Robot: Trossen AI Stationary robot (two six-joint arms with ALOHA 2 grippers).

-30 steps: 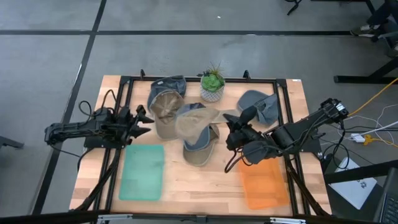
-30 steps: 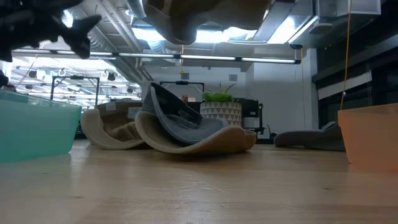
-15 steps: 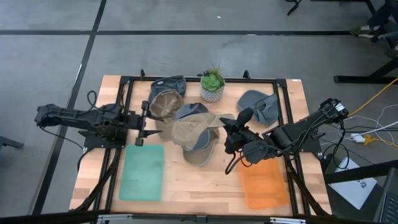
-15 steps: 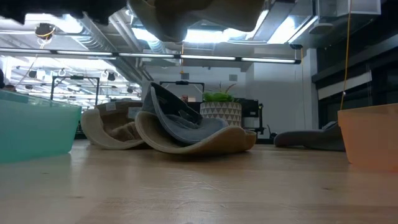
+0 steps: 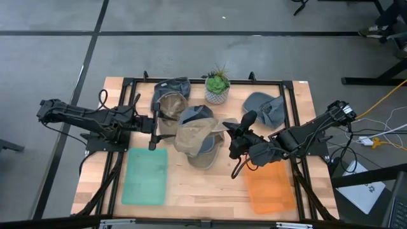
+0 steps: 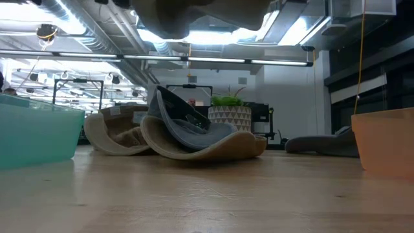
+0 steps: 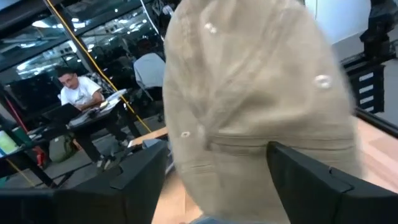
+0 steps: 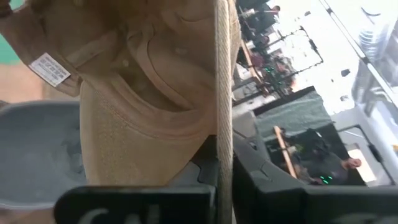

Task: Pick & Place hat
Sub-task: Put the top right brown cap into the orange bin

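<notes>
A tan cap [image 5: 193, 134] hangs in the air above a grey-and-tan cap [image 5: 205, 154] that lies on the table. My right gripper [image 5: 229, 131] is shut on the tan cap's brim; the cap also shows at the top of the low view [image 6: 194, 13]. My left gripper [image 5: 154, 130] is open just to the left of the tan cap. In the left wrist view its fingers stand on either side of the cap's crown [image 7: 249, 93]; I cannot tell whether they touch it. My right gripper pinches the tan cap's brim [image 8: 224, 93] between its two fingers, coming level from the table's right. The brim stands on edge between the fingers. The crown hangs out to the left, lifted clear of the table and of the caps below.
More caps lie at the back: a tan one [image 5: 166, 108], a blue one [image 5: 172, 86] and a grey one [image 5: 264, 108]. A potted plant [image 5: 217, 86] stands at the far middle. A teal bin [image 5: 145, 175] sits near left, an orange bin [image 5: 270, 187] near right.
My left gripper has reached toward the table's right, up to the tan cap's crown. My right gripper has carried the tan cap a little toward the table's left; the cap stays lifted clear.
</notes>
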